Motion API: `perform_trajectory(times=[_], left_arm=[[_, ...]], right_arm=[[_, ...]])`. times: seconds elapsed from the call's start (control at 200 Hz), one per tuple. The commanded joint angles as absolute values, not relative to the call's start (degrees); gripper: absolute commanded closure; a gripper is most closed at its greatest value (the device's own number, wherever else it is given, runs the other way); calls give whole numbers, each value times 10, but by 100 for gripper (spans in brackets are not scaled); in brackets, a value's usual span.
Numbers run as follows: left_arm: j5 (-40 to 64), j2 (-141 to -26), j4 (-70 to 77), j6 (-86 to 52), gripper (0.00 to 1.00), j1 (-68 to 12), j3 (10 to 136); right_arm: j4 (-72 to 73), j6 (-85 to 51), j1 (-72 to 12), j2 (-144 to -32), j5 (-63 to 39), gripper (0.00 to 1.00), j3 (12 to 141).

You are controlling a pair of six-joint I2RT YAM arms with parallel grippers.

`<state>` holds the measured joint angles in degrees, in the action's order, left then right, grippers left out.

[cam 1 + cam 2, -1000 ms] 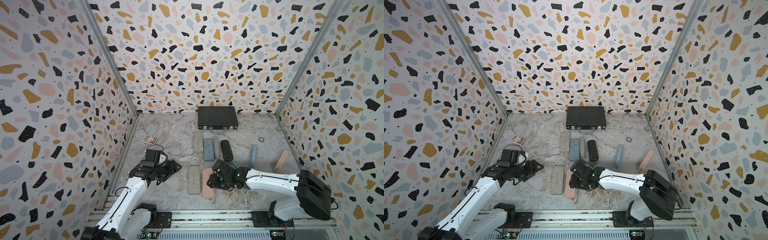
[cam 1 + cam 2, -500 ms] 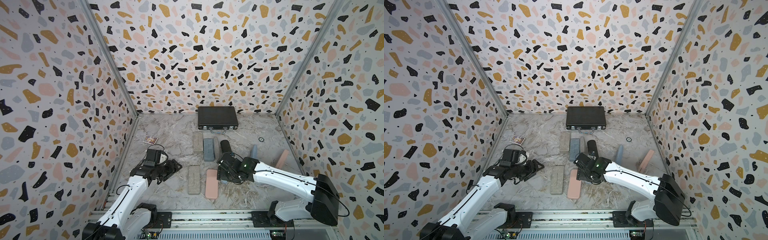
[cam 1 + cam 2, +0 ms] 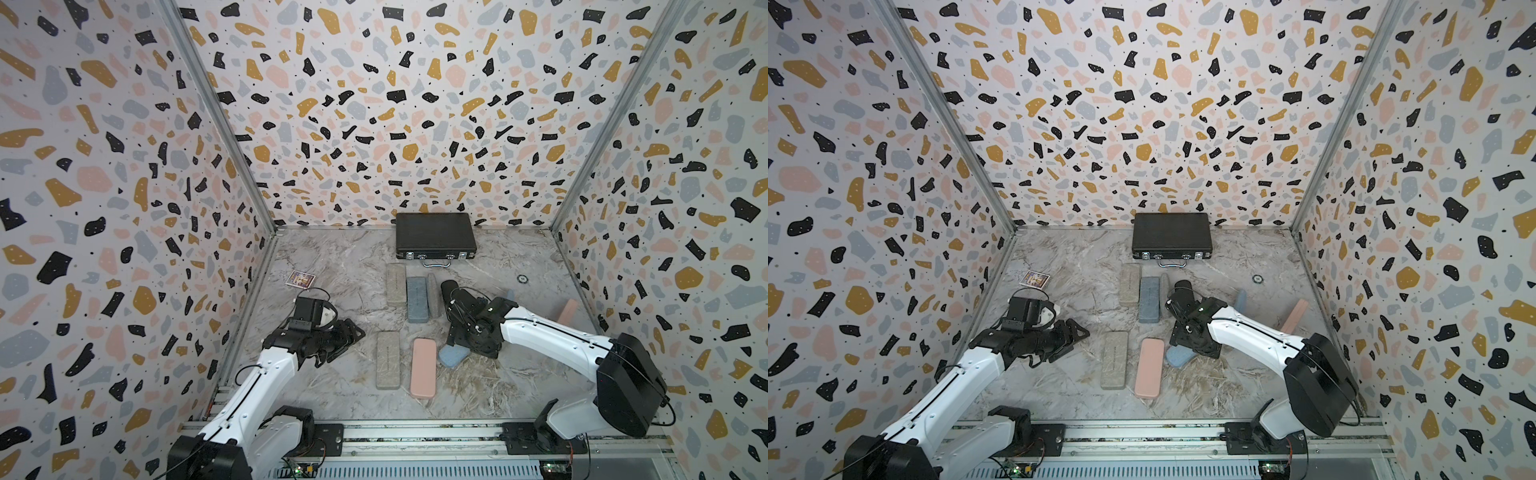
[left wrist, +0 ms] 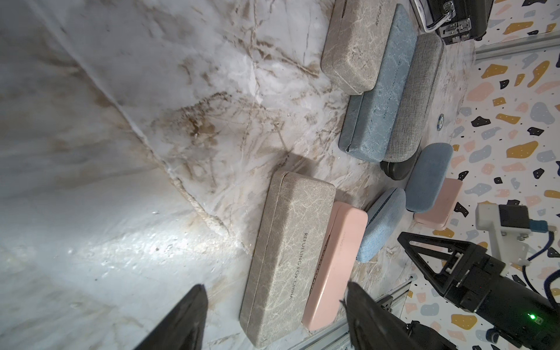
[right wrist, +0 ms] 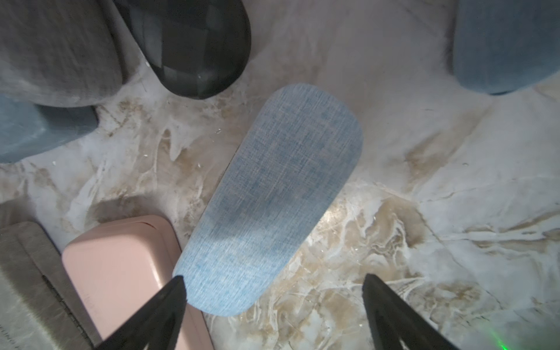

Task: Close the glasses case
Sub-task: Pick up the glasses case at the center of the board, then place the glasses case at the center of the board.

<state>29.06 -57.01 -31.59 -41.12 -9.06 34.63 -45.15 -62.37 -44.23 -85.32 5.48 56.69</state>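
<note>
A light-blue fabric glasses case [image 5: 272,197] lies flat on the marble floor, angled beside a pink case [image 5: 121,266]. Its two halves meet along a thin seam in the left wrist view [image 4: 380,224]. My right gripper [image 5: 272,277] hovers just above its near end, open, with nothing between the fingers. In both top views the arm covers most of this case, leaving one end [image 3: 453,356] [image 3: 1177,356] showing below the right gripper [image 3: 459,338] [image 3: 1183,336]. My left gripper [image 4: 274,285] [image 3: 351,334] stands open and empty to the left, facing a beige case [image 4: 291,248].
Further back lie a beige case [image 3: 395,284], a blue-grey case [image 3: 417,299], a grey fabric case [image 4: 415,97] and a black case [image 5: 194,45]. A black briefcase [image 3: 434,240] sits at the back wall. Another blue case [image 4: 428,178] and a pink case [image 3: 567,311] lie on the right.
My right gripper has drawn back from beside the pink case and opened wide. The light-blue case's end now shows below it. The left arm has stayed still.
</note>
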Motion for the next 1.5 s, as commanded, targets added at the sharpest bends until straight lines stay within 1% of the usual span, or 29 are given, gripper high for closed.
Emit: perform_trajectory(times=[0.0,0.245,0.451,0.531,0.621,0.681,0.721,0.786,0.946,1.091,1.216,1.322,1.497], left_arm=[[289,-568,-301,-399,28,-89,345],[285,-567,-309,-392,28,-89,343],[283,-569,-312,-388,28,-88,344],[282,-572,-311,-387,28,-88,345],[282,-574,-309,-386,28,-88,346],[283,-576,-308,-386,28,-87,346],[283,-578,-307,-386,28,-88,346],[284,-581,-306,-385,28,-88,347],[284,-586,-302,-386,28,-88,349],[284,-591,-298,-387,28,-87,350],[282,-595,-302,-385,28,-87,355],[274,-598,-308,-381,28,-87,362],[271,-620,-312,-375,27,-88,381]], right_arm=[[-442,-618,-441,-871,33,6,576],[-401,-626,-439,-919,22,6,569],[-377,-634,-435,-926,33,16,543],[-378,-631,-432,-920,35,25,535],[-390,-625,-430,-909,46,41,529],[-409,-622,-429,-898,58,50,528],[-422,-620,-429,-889,68,54,529],[-443,-613,-428,-867,82,58,531],[-509,-577,-414,-826,120,60,567],[-530,-509,-368,-835,115,60,615],[-534,-450,-313,-880,103,60,662],[-532,-416,-279,-933,118,60,699],[-512,-373,-252,-1034,109,60,772]])
